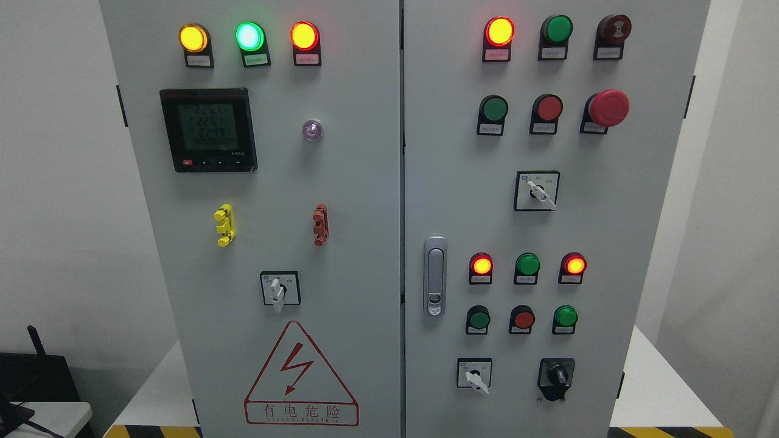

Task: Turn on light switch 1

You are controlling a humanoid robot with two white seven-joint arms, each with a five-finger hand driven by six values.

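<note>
A grey electrical cabinet with two doors fills the head view. The left door carries a white-handled rotary switch pointing down. The right door carries a rotary switch turned to the lower right, another rotary switch near the bottom, and a black knob. Rows of green and red pushbuttons and lit indicator lamps sit on the right door. The labels are too small to read, so I cannot tell which one is switch 1. Neither hand is in view.
The left door has three lit lamps, a digital meter, yellow and red clips and a high-voltage warning triangle. A red mushroom stop button and a door handle are on the right door. Dark equipment stands at the lower left.
</note>
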